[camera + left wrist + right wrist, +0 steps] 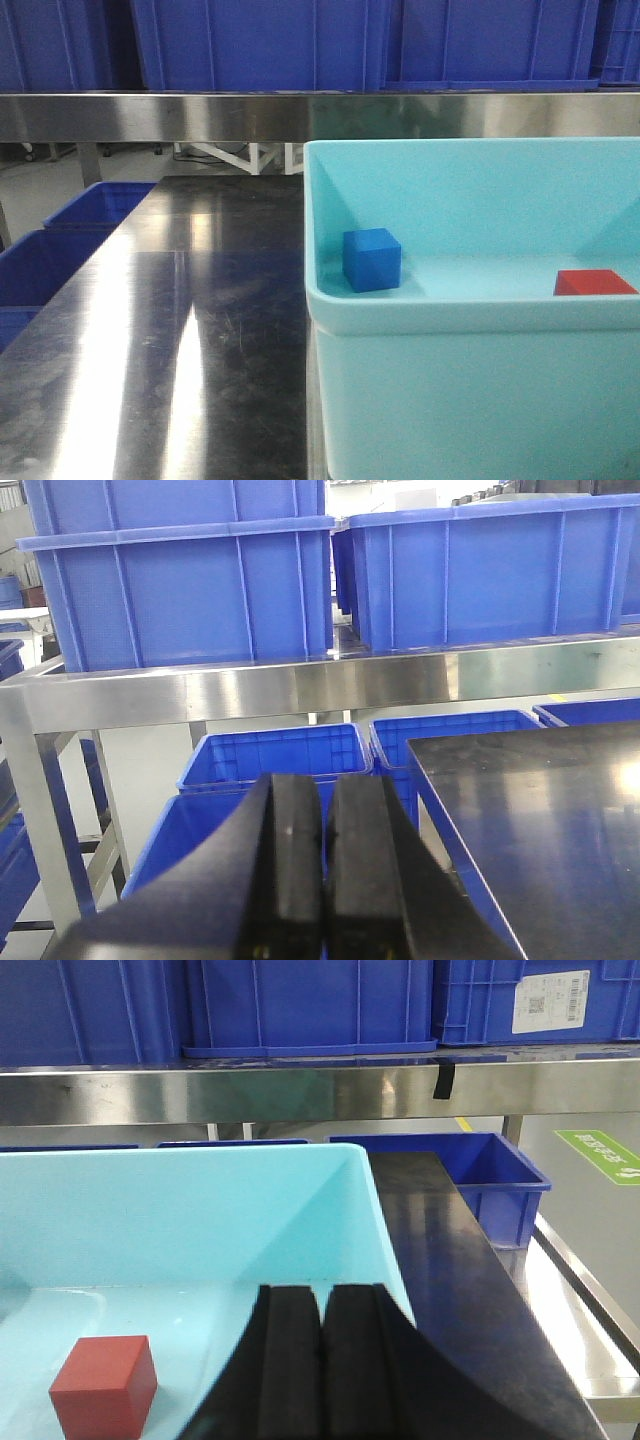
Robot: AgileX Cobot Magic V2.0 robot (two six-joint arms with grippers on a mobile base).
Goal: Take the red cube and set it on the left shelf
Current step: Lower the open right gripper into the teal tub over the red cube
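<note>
Red cube (pixel 104 1385) sitting on floor of pale turquoise bin (pixel 450 312), well apart from blue cube (pixel 372 259). Bin resting on dark tabletop (pixel 200 330). Right end effector (pixel 320 1360) hovering near red cube, fingers pressed together. Left end effector (pixel 323 865) likewise closed on nothing, facing left shelf (pixel 300 685).

A bin (pixel 450 312) is sitting on the tabletop (pixel 200 330), toward its near edge, with bare surface lying to the bin's left and right. Inside the bin, the left cube (pixel 371 259) is resting on the floor close to the left wall, and the right cube (pixel 594 283) is lying well apart from it, toward the right. Behind the tabletop's far edge the shelf (pixel 300 113) is running across, with large crates (pixel 260 40) standing on it in a row. More crates (pixel 60 260) are sitting lower down beside the tabletop's left edge, and another crate (pixel 480 1175) is standing beyond its far right corner.
</note>
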